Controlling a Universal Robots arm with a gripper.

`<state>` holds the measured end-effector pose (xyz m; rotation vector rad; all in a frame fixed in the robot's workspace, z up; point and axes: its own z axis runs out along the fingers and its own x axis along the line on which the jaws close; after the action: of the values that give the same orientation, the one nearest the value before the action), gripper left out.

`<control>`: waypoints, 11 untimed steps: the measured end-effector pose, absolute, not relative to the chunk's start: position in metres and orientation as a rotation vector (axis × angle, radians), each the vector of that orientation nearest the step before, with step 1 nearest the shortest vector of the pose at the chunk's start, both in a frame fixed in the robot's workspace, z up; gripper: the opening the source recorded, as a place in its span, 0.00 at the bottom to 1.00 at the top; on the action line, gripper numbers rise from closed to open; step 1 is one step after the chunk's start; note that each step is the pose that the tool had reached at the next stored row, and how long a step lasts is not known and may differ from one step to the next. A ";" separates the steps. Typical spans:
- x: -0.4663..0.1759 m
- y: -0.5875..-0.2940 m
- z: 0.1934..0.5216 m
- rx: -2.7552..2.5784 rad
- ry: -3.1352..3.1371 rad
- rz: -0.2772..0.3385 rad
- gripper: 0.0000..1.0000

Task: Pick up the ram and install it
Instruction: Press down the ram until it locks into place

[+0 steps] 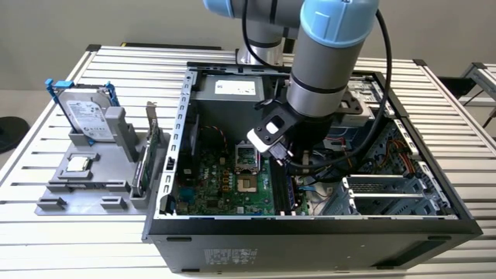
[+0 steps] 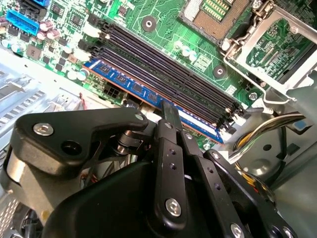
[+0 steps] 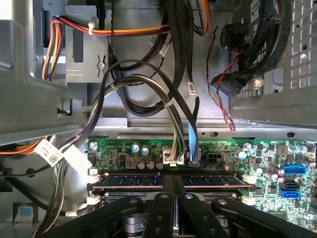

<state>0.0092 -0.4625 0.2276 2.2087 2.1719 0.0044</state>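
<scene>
The ram (image 2: 124, 82) is a blue stick with dark chips, standing in the outermost black memory slot of the green motherboard (image 1: 209, 186); it also shows in the first wrist view (image 3: 213, 181). My gripper (image 2: 171, 111) is down inside the open computer case (image 1: 178, 116), its two black fingers (image 3: 163, 198) shut together side by side along the stick's length. The tips rest on the middle of the ram's top edge, with nothing between them. In the exterior view the gripper (image 1: 285, 165) hangs over the slots, hiding the contact. Whether the slot's white end clips (image 3: 94, 173) are latched I cannot tell.
Empty black memory slots (image 2: 163, 64) lie beside the ram, then the open processor socket (image 2: 218, 15). Cable bundles (image 3: 163, 99) and a drive cage (image 1: 387, 195) crowd the case. Outside, on the exterior view's left, a grey holder (image 1: 85, 186) carries a hard drive (image 1: 85, 113), an expansion card (image 1: 143, 163) and a processor chip (image 1: 78, 164).
</scene>
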 end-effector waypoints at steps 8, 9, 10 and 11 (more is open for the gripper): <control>0.009 -0.463 0.223 2.208 2.172 0.003 0.00; 0.009 -0.463 0.222 2.208 2.172 0.003 0.00; 0.009 -0.463 0.221 2.208 2.172 0.003 0.00; 0.009 -0.463 0.221 2.208 2.172 0.004 0.00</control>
<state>0.0092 -0.4626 0.2206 2.2084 2.1716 0.0035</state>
